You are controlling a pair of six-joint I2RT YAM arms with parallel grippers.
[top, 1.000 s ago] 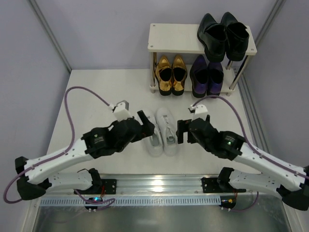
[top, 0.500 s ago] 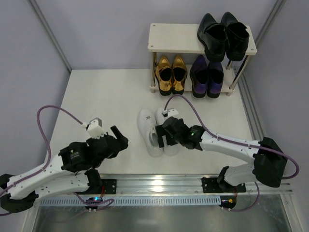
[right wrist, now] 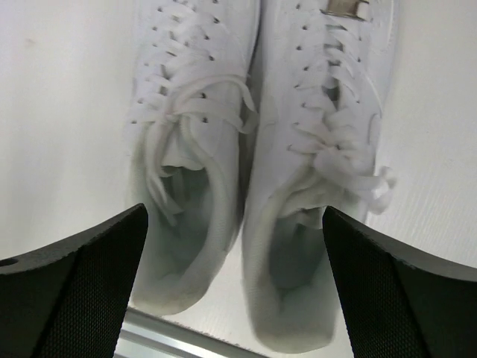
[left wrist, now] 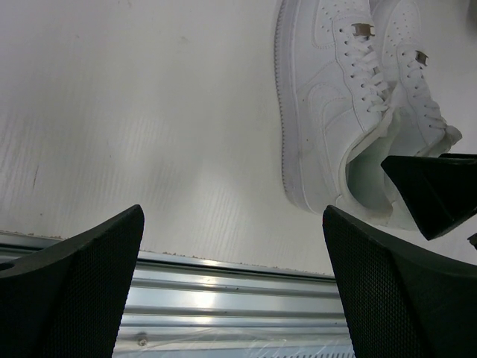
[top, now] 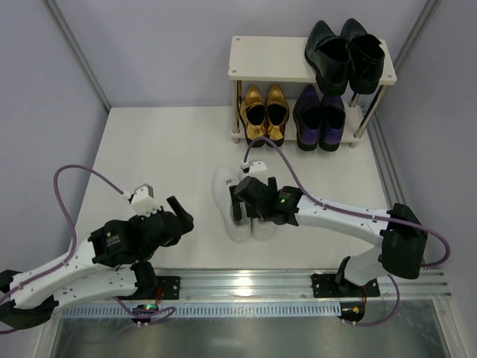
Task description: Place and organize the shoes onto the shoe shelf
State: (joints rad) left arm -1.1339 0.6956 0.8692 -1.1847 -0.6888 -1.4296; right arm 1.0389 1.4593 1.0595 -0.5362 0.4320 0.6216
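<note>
On the shoe shelf (top: 268, 58), black loafers (top: 346, 54) above gold loafers (top: 265, 113), purple loafers (top: 319, 118); left gripper (left wrist: 232, 216), right gripper (right wrist: 235, 216) spread.

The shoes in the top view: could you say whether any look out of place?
The white sneakers sit on the table, off the shoe shelf, whose upper-left spot is bare. The black loafers, gold loafers and purple loafers are shelved.

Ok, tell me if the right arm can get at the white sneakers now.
Probably yes: the right arm is directly above the white sneakers, with its jaws open either side of both heels and nothing between.
</note>
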